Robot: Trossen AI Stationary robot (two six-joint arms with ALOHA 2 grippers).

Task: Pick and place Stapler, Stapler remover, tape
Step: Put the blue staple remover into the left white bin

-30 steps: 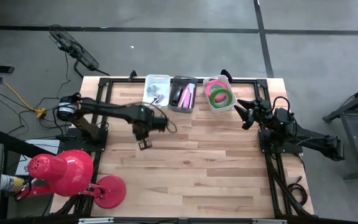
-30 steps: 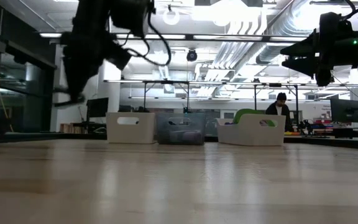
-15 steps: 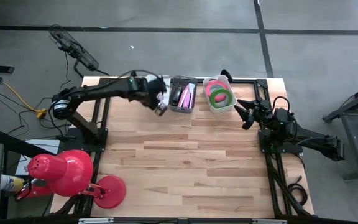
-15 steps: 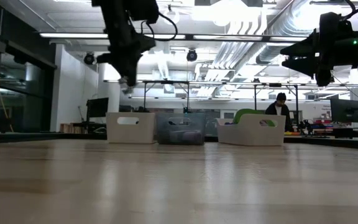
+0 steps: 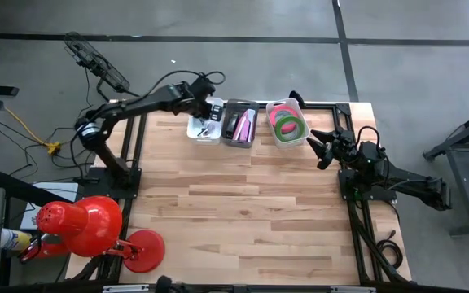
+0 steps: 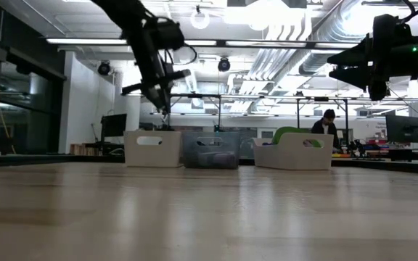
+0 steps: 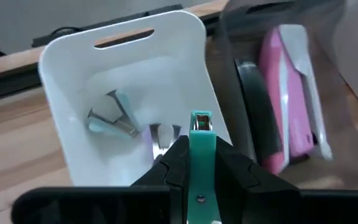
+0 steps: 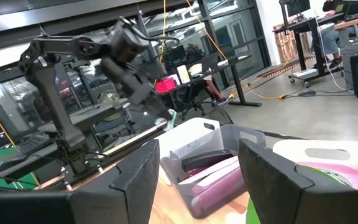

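My left gripper (image 5: 211, 115) hangs over the white bin (image 5: 204, 122) at the table's far edge, pointing down and shut; its black fingers (image 7: 201, 127) and the green thing they hold show in the left wrist view. A silver staple remover (image 7: 161, 139) lies in the bin below. Another staple remover with pale blue handles (image 7: 112, 119) lies on the bin floor. A pink stapler (image 7: 289, 93) and a black one (image 7: 254, 109) lie in the grey bin (image 5: 239, 124). Green and pink-red tape rolls (image 5: 288, 122) lie in the right-hand white bin. My right gripper (image 5: 319, 149) waits open near that bin. My left gripper comes from above, pointing down into the white bin, and is shut on the green thing. The dark finger hides the place of contact. The green thing's metal end sticks out from between the fingertips, above the bin floor.
The three bins stand side by side along the far edge. A red desk lamp (image 5: 88, 220) sits at the near left corner. The wooden tabletop (image 5: 251, 212) spreads bare between the arms. A person (image 6: 329, 119) sits in the room behind.
My left gripper has swung quickly from low over the middle of the table toward the far edge, rising as it went, and now hangs over the white bin. My right arm has kept still.
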